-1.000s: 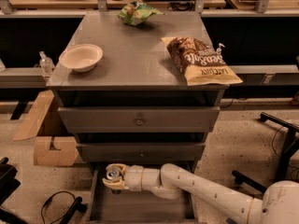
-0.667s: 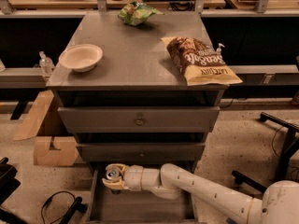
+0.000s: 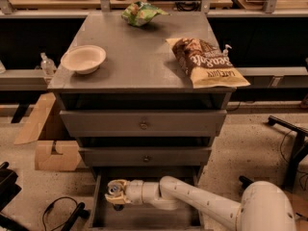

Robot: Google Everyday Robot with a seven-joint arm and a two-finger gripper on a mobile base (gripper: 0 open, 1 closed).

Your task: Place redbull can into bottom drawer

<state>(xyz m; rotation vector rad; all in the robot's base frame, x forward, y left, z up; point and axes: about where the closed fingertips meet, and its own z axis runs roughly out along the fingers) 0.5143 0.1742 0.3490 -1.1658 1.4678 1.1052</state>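
Item: redbull can (image 3: pixel 114 188). Upright, long axis vertical, pinched by gripper (image 3: pixel 115 195), over left part of open bottom drawer (image 3: pixel 139 219). We judge drawer floor lies directly beneath can (contact hidden). Coming move: lower, release.

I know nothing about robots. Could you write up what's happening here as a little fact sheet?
gripper: low down, reaching into the bottom drawer, holding the redbull can
bottom drawer: open
upper drawers: two, closed
cabinet top: white bowl, chip bag, green snack bag
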